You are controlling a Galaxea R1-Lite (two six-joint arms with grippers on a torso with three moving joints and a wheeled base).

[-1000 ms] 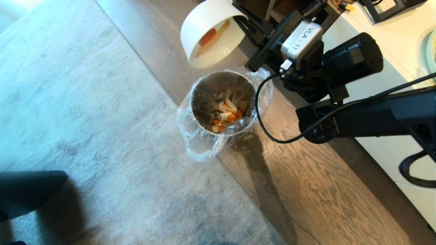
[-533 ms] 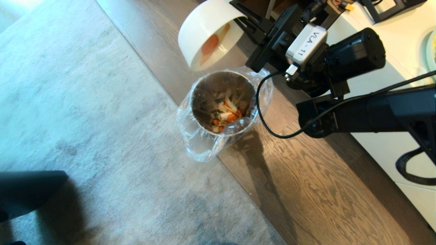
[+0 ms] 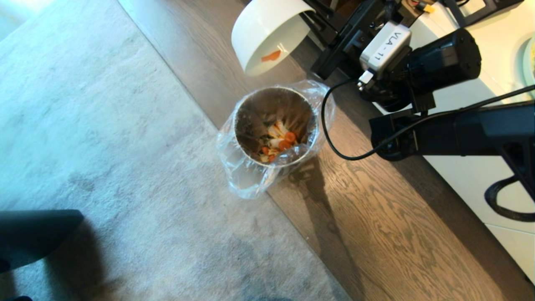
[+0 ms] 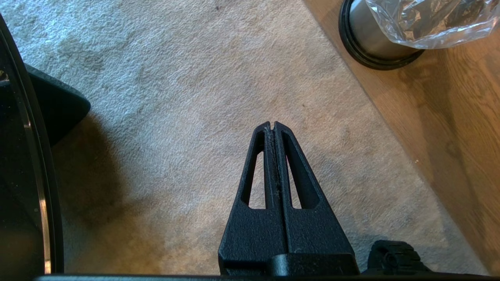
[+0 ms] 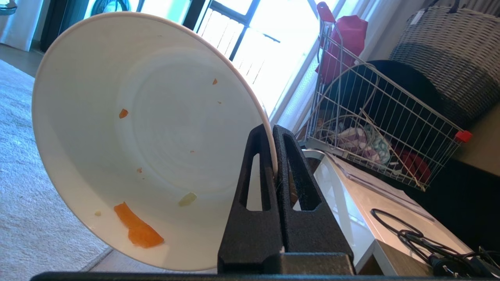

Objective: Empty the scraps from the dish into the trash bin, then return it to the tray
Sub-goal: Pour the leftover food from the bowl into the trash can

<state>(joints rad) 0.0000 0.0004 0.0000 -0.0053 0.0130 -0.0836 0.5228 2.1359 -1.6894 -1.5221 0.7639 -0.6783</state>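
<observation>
The right gripper [image 5: 273, 130] has its fingers clamped on the rim of the dish [image 3: 267, 33], tipped above the trash bin [image 3: 273, 125]. A carrot slice [image 5: 137, 231] clings inside. The left gripper's [image 4: 272, 125] fingers are pressed together, empty, over the carpet [image 4: 187, 97].

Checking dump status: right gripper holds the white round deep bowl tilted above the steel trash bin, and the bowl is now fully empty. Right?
Not quite. The white round deep bowl, pinched at its rim by the right gripper above the steel trash bin, is not empty: the right wrist view shows an orange carrot slice clinging inside.
</observation>
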